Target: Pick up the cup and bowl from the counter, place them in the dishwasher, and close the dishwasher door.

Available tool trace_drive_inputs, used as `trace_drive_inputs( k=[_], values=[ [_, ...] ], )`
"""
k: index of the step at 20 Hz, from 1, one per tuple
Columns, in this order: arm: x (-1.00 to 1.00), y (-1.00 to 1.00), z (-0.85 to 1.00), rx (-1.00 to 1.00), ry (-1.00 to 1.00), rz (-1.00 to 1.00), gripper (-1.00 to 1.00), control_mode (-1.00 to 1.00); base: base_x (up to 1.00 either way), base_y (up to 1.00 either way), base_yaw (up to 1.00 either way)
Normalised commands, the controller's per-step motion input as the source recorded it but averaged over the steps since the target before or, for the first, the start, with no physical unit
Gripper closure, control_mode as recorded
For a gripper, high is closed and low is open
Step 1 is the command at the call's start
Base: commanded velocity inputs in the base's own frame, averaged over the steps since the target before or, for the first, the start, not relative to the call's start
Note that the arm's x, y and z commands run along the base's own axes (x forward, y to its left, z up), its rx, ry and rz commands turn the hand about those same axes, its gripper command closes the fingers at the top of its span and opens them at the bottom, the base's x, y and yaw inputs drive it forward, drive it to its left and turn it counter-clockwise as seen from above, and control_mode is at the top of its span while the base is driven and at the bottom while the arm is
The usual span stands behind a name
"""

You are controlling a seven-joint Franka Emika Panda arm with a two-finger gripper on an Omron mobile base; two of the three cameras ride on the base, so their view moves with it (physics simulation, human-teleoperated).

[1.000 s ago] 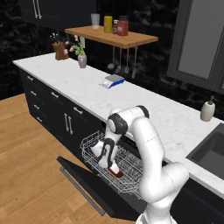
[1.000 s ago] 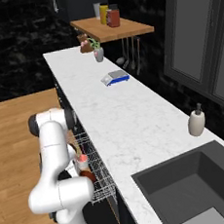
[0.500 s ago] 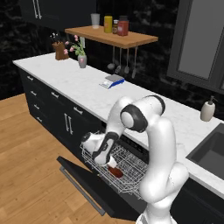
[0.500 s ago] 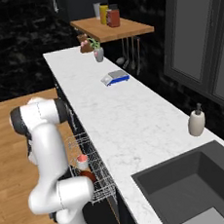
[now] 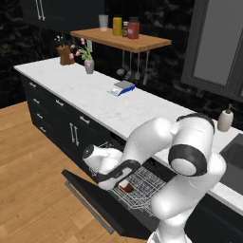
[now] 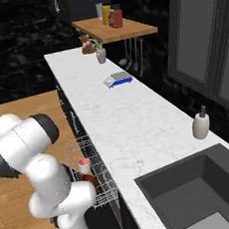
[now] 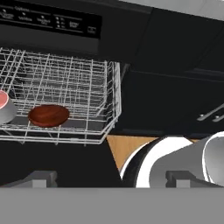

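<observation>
Inside rack [image 7: 65, 78]: one cup [image 7: 5, 107], one bowl [image 7: 48, 115].

The arm [image 5: 185, 156] is glossy white, built of thick rounded segments like swollen tubes. Dark charcoal bands ring its joints, the widest circling a big round elbow housing. A dark grey strip runs along the hand. The gripper [image 7: 109, 179] has two small dark grey finger tips [image 7: 41, 178], blocky and flat-topped. The lower body [image 6: 71, 203] is a smooth white column.
</observation>
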Motion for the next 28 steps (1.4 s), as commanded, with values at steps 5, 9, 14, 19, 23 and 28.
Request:
trace_drive_inputs(
  k=[5,9,14,19,23,28],
  values=[
    [-0.8,0.52,1.0,0.0,0.0,0.0,-1.0,-1.0,0.0,0.0,0.0],
    [-0.47,0.81,0.6,0.0,0.02,0.0,-1.0,-1.0,0.0,0.0,0.0],
    [0.08,0.89,-0.35,-0.08,0.02,0.0,-1.0,-1.0,0.0,0.0,0.0],
    [0.12,1.0,-0.67,-0.19,0.0,0.0,-1.0,-1.0,0.0,0.0,0.0],
    [0.33,0.99,-0.59,-0.3,0.02,-0.04,-1.0,-1.0,0.0,0.0,0.0],
    [0.06,0.69,-0.22,-0.27,0.03,-0.08,-1.0,-1.0,0.0,0.0,0.0]
  ],
)
